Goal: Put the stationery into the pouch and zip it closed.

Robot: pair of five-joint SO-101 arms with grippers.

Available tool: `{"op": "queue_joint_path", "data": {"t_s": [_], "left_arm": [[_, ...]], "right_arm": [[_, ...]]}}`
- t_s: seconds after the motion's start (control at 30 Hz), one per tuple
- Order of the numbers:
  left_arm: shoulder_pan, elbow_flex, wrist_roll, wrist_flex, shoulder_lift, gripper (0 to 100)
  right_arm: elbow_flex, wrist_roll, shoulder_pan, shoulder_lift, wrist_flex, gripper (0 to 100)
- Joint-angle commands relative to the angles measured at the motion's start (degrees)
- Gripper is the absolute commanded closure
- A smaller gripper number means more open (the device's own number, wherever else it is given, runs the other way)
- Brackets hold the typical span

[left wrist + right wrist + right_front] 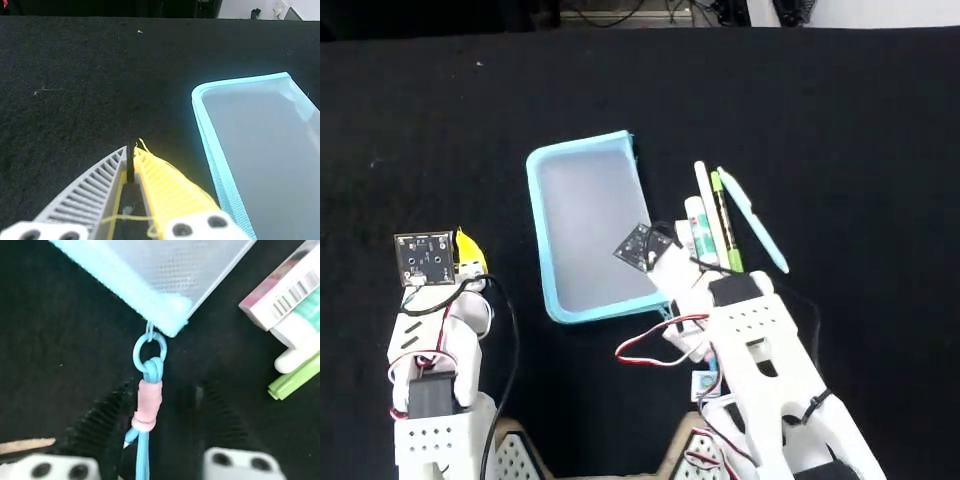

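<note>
Pouch (585, 225) flat on the black table (840, 110), near the middle, pale blue along the edges with a see-through mesh face. Zip side turned toward the stationery. At the near corner, zip pull (147, 390): a small blue ring tied to a blue cord with a pink sleeve on it, stretched away from the corner over the table.

Just beside the pouch on that zip side, stationery in a close bundle, none of it inside the pouch: white pen (708, 205), green pen (724, 225), light blue pen (757, 222) and a short white labelled stick (697, 238), side by side and roughly parallel to the pouch's long edge.

Right gripper (162, 395) low over the near corner, dark fingers (107, 410) spread apart to either side of the cord, not clamped on it. Cannot tell whether the cord touches the nearer finger.

Left gripper (131, 152) on the pouch's other side, apart from it, over bare table. Grey and yellow fingers pressed together at the tips, holding nothing, pointing away from the arm bases alongside the pouch's long edge.
</note>
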Motion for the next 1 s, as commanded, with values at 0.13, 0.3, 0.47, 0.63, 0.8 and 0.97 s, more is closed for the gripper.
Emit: {"op": "queue_joint_path", "data": {"t_s": [0.13, 0.3, 0.47, 0.63, 0.8, 0.97], "left_arm": [[0.3, 1.5, -0.4, 0.4, -0.2, 97], [0.3, 1.5, -0.4, 0.4, -0.2, 97], [0.3, 1.5, -0.4, 0.4, -0.2, 97], [0.3, 1.5, -0.4, 0.4, -0.2, 97], [0.3, 1.5, -0.4, 0.4, -0.2, 97], [0.3, 1.5, -0.4, 0.4, -0.2, 97]], "right_arm": [[4.1, -0.7, -3.1, -0.7, -10.6, 77.2], [5.1, -0.8, -6.9, -0.7, -10.5, 77.2], [5.1, -0.4, -7.1, -0.7, -10.6, 77.2], [5.5, -0.4, -6.9, -0.7, -11.1, 77.2], [8.4, 2.0, -4.6, -0.7, -17.4, 77.2], [8.3, 4.1, -4.1, -0.6, -16.6, 77.3]]}}
